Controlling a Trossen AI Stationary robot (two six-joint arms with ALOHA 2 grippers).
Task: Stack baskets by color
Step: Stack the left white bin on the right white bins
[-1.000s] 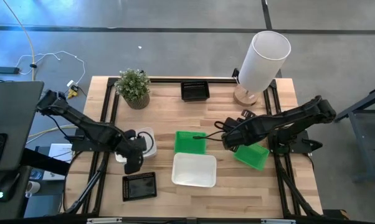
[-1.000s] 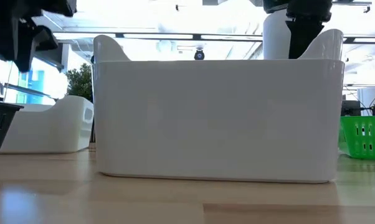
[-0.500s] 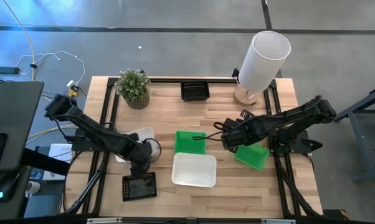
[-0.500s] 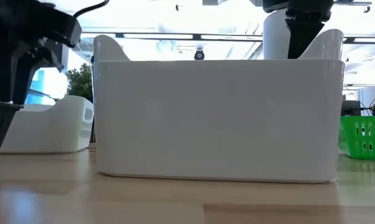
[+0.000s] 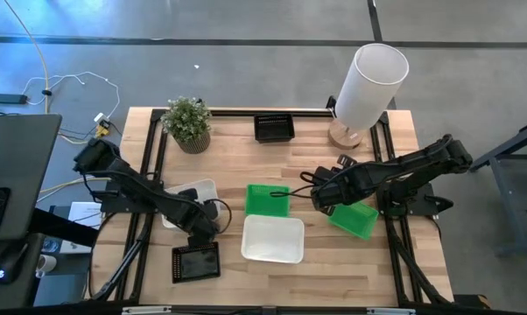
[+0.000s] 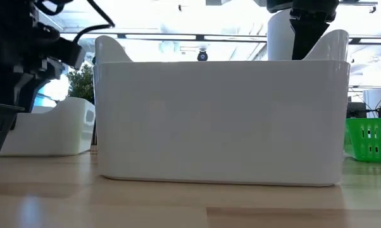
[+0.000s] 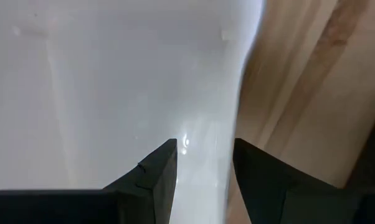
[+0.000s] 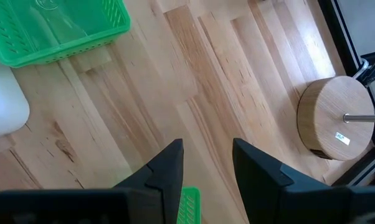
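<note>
My left gripper (image 5: 204, 232) (image 7: 203, 152) points down, open, at the near right corner of the small white basket (image 5: 190, 192) (image 6: 51, 126). One finger stands over the inside, and the rim (image 7: 237, 124) runs close by the other. My right gripper (image 5: 316, 194) (image 8: 206, 149) hangs open above bare wood between two green baskets. One (image 5: 268, 199) (image 8: 56, 28) lies toward the table's middle. The other (image 5: 354, 220) sits under the arm, and a sliver of it (image 8: 189, 205) shows between the fingers. A large white basket (image 5: 272, 238) and black baskets (image 5: 196, 261) (image 5: 274, 128) rest on the table. My left gripper straddles the small white basket's rim (image 7: 236, 143) at its near right corner, coming from above. I cannot tell whether either finger touches the rim. The basket sits flat on the table.
A potted plant (image 5: 188, 122) stands at the far left. A tall white lamp (image 5: 368, 83) on a round wooden base (image 8: 334, 124) stands at the far right. In the low view the large white basket (image 6: 222, 120) hides most of the table.
My left gripper has come down toward the small white basket, shifting a little toward the table's right edge and tipping until it points straight down. The baskets have stayed where they were.
</note>
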